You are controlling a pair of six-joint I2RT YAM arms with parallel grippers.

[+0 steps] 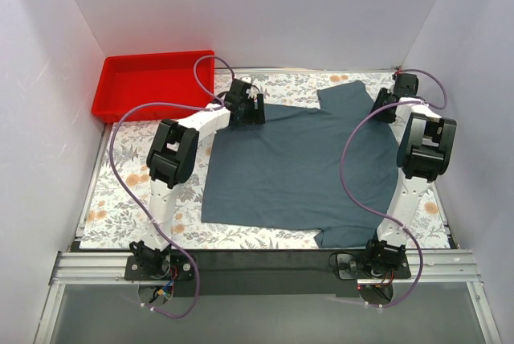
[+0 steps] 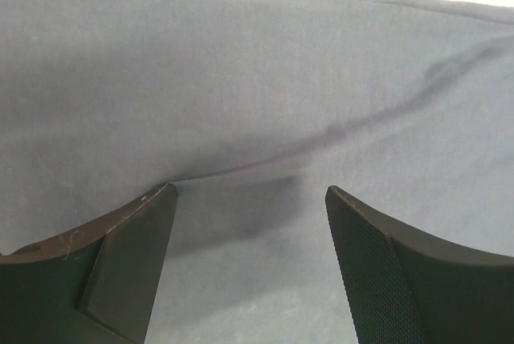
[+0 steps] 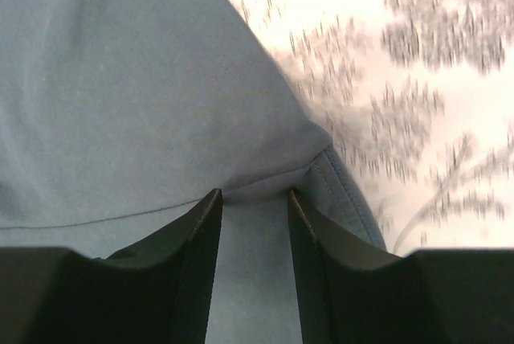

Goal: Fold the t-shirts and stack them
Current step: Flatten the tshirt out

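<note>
Right gripper jaws stand narrow around a puckered edge of the t-shirt. Left gripper gapes wide over it, holding nothing. Fabric looks light and limp; best gripped at hems.

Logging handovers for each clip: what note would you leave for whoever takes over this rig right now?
Left gripper: open, tips on the t-shirt at its far left corner.
Right gripper: jaws narrowed, cloth puckered between them at the far right edge; grip unclear.
T-shirt: one in view, spread flat on the table.
Done: spreading. Left: all folds, then stacking.
</note>
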